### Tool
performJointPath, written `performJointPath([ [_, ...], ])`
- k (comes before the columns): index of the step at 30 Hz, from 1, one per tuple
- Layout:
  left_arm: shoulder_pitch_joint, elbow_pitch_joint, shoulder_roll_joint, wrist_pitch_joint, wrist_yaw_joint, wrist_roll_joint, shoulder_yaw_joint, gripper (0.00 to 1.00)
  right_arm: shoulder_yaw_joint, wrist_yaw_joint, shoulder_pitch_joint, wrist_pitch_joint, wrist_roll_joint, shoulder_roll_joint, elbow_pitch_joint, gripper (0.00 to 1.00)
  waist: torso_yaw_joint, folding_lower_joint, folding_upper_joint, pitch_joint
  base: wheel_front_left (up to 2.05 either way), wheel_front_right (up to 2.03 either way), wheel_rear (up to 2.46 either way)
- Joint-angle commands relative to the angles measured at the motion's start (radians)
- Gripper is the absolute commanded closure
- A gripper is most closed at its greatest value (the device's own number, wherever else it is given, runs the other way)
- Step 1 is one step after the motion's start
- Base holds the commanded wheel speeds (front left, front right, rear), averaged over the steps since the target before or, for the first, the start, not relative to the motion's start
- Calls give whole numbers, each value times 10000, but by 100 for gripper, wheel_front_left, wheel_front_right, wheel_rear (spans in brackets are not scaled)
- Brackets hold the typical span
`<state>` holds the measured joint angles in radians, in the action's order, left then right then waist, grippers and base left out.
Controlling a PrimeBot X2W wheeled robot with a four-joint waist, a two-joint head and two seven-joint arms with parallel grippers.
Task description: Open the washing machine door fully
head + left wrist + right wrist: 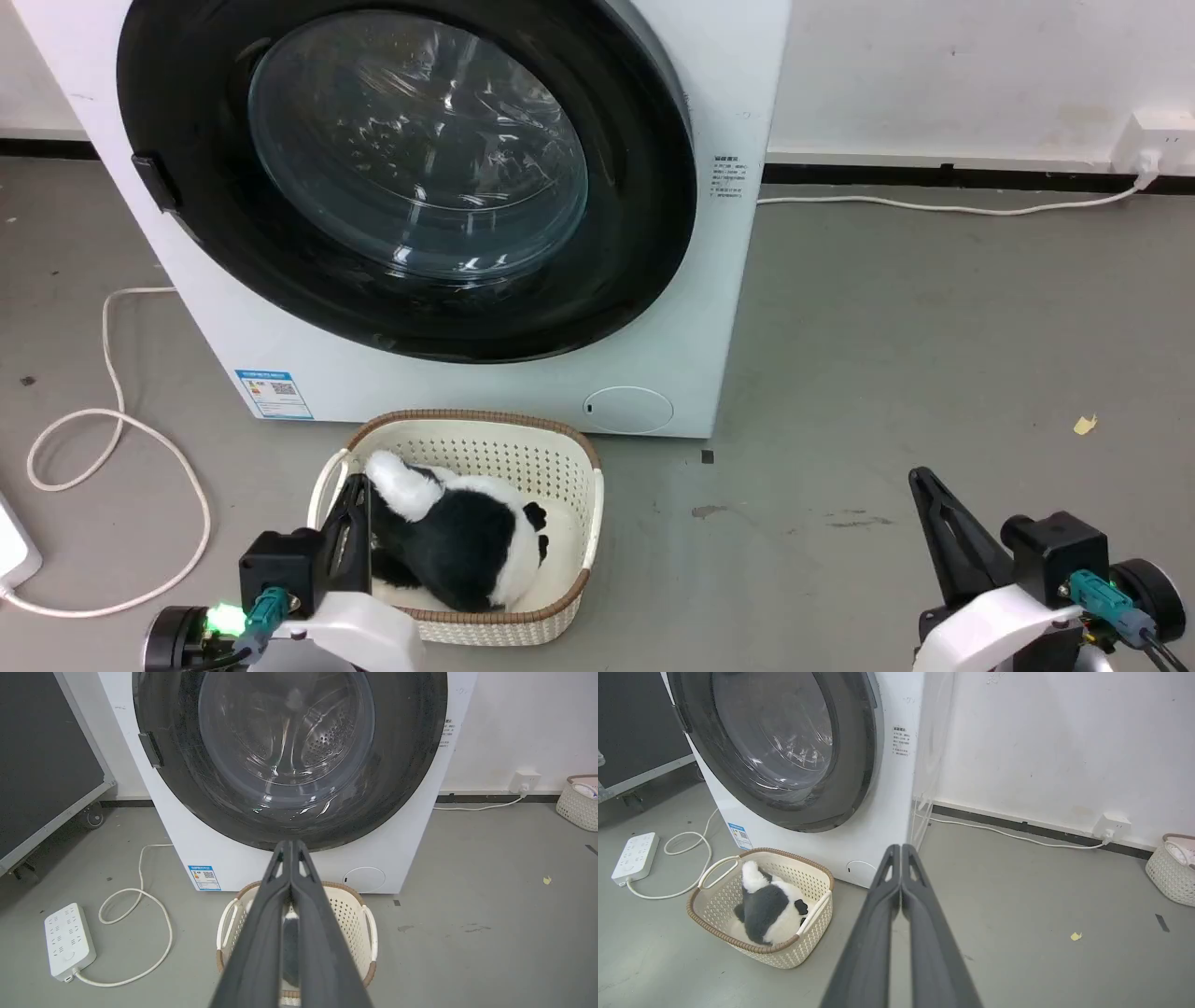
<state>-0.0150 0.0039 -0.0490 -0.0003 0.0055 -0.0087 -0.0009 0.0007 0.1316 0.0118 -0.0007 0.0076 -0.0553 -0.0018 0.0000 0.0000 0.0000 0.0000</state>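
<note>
Fully closed, glossy washing machine door (411, 173)

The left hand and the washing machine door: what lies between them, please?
A cream basket holding a plush toy lies between the left hand and the washing machine door, seen in the head view.

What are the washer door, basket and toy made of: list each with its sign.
Washing machine door: glossy black rim, likely plastic; clear bulging window with sharp reflections, glass or plastic.
Laundry basket: matte cream plastic, moulded holes; brown braided-looking rim.
Plush toy: fuzzy black-and-white fabric pile.
</note>
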Motion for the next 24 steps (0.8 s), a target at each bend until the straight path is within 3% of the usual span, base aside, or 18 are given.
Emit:
performJointPath([
  [1, 150, -39, -12, 3, -55, 87, 9, 100, -7, -9, -118, 7, -76, 51, 18, 100, 0, 0, 0, 0, 0, 0, 0],
  [24, 150, -39, -12, 3, -55, 87, 9, 100, -7, -9, -118, 7, -76, 51, 18, 100, 0, 0, 0, 0, 0, 0, 0],
])
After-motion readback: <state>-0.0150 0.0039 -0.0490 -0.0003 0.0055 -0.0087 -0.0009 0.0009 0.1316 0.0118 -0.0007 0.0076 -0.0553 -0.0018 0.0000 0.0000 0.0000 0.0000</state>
